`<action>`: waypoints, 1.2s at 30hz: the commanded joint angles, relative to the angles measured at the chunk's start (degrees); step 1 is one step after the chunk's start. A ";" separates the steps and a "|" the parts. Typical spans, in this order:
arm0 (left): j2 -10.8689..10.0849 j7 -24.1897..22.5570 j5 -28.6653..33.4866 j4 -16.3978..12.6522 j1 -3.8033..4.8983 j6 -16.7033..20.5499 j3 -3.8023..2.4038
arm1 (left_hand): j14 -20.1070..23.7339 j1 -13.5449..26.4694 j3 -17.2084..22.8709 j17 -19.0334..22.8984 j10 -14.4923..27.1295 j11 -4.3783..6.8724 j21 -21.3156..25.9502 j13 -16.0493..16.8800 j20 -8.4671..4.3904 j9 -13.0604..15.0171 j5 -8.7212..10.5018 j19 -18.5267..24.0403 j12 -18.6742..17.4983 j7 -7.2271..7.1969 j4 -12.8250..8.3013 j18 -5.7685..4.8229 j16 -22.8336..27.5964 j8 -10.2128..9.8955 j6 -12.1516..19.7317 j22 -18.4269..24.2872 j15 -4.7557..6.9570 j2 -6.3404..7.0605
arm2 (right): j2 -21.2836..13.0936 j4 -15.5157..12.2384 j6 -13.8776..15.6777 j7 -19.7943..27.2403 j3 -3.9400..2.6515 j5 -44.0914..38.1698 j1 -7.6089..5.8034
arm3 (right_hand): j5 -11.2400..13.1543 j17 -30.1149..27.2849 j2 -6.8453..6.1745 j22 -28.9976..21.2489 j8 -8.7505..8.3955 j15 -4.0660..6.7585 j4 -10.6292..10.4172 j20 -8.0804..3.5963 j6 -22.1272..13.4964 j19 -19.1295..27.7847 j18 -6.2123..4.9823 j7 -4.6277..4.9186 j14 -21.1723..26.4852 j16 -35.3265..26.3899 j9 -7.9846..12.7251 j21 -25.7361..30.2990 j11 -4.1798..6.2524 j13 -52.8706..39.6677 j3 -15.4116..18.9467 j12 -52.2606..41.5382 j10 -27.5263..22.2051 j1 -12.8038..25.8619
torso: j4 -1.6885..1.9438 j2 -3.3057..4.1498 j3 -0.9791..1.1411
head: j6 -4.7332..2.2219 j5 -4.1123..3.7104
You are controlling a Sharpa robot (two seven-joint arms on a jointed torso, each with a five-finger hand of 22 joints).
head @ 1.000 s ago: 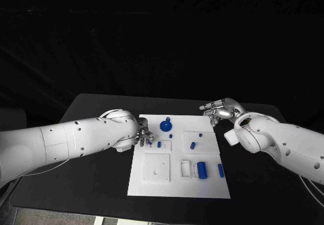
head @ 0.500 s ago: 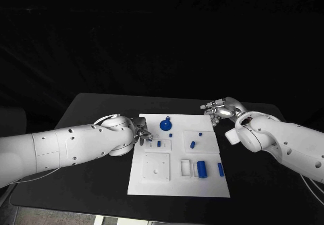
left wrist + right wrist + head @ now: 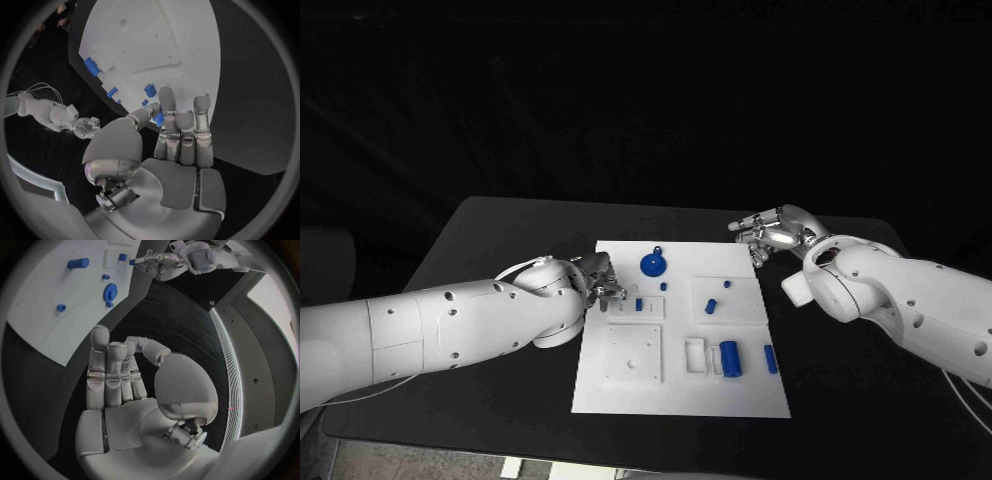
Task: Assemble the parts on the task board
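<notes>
Parts (image 3: 730, 358) on task board (image 3: 682, 395), mid-table (image 3: 488, 240).

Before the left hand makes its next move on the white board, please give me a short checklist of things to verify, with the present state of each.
1. Left hand is at the left edge of the white rectangular task board: ok.
2. Left hand holds a part: cannot tell; in the left wrist view its fingertips lie near a small blue block, contact unclear.
3. Right hand is clear of the board, off its far right corner: ok.
4. Right hand holds nothing, fingers curled: ok.
5. Blue round disc with a handle lies free on the board: ok.
6. Blue cylinder rests near the board's front: ok.
</notes>
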State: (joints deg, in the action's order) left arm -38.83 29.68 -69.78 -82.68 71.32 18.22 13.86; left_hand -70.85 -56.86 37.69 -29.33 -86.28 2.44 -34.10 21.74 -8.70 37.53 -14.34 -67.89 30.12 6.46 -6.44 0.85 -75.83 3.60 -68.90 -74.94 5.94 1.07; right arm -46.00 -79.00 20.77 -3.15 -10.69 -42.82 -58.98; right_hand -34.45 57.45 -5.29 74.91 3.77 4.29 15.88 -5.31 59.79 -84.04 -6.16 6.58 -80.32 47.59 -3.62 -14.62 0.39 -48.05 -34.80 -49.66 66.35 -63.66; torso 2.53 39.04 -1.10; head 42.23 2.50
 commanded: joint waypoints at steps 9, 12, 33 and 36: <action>-0.25 -0.66 1.56 -0.22 -0.34 -1.17 -0.04 | -1.34 -0.56 0.17 -0.13 -0.54 2.74 -0.16 0.05 -0.05 0.03 -0.24 -0.21 0.37 -8.82 0.20 -0.75 -0.24 0.17 -12.12 -1.13 1.66 0.05 | 0.00 -0.06 -0.91 0.48 -0.03 -0.40 0.01 | -0.26 0.00 -0.23 1.11 -0.24 0.08 0.09 -0.15 0.30 0.23 -0.95 0.04 0.49 -0.22 0.07 -0.13 0.00 0.08 -0.51 0.12 -0.37 -0.43 | -0.05 0.01 -0.07 | 0.48 -0.12; -0.27 -0.65 2.41 -0.13 -0.36 -2.37 -0.04 | -1.32 -0.55 0.16 -0.13 -0.54 2.73 -0.16 0.05 -0.04 0.04 -0.26 -0.18 0.38 -8.81 0.20 -0.76 -0.24 0.17 -12.11 -1.14 1.63 0.04 | 0.01 -0.05 -0.92 0.47 -0.03 -0.40 0.01 | -0.26 0.00 -0.23 1.11 -0.24 0.08 0.09 -0.15 0.30 0.23 -0.95 0.04 0.49 -0.22 0.07 -0.13 0.00 0.08 -0.51 0.12 -0.37 -0.43 | -0.03 0.02 -0.08 | 0.66 -0.23; -0.61 -0.33 5.16 0.31 -0.37 -7.42 -0.05 | -1.11 -0.63 0.13 -0.19 -0.53 2.61 -0.14 0.08 0.08 0.13 -0.24 0.09 0.39 -8.77 -0.09 -0.78 -0.26 0.17 -12.01 -1.14 1.52 -0.06 | 0.01 0.00 -0.95 0.36 -0.03 -0.38 0.01 | -0.23 0.02 -0.24 1.08 -0.24 0.08 0.08 -0.14 0.31 0.33 -0.98 0.04 0.47 -0.25 0.06 -0.32 -0.01 0.10 -0.63 0.13 -0.36 -0.46 | 0.00 0.02 -0.04 | 1.17 -0.76; -0.60 -0.34 4.75 0.36 -0.37 -7.12 -0.05 | -1.05 -0.60 0.09 -0.22 -0.54 2.61 -0.20 0.07 0.10 0.24 -0.13 0.14 0.35 -8.74 -0.16 -0.74 -0.32 0.18 -11.95 -1.14 1.51 -0.21 | 0.00 0.00 -0.94 0.34 -0.03 -0.38 0.01 | -0.23 0.02 -0.24 1.08 -0.24 0.08 0.08 -0.14 0.31 0.33 -0.98 0.04 0.47 -0.25 0.06 -0.32 -0.01 0.10 -0.63 0.13 -0.36 -0.46 | 0.00 0.01 -0.05 | 1.08 -0.79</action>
State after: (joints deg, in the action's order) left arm -39.47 29.62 -65.37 -82.27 71.00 12.29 13.78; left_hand -70.77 -56.86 37.75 -29.49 -86.28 2.44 -34.10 21.72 -8.69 37.59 -14.39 -67.88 30.12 6.46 -6.41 0.85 -75.84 3.60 -68.90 -74.92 6.04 1.06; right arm -46.00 -78.92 20.64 -3.20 -10.69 -42.82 -58.98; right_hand -34.45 57.42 -5.29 74.91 3.77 4.29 15.89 -5.31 59.84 -84.04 -6.12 6.51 -80.32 47.59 -3.62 -14.62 0.39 -48.00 -35.13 -49.66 66.35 -63.66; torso 2.52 39.06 -1.15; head 43.39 1.75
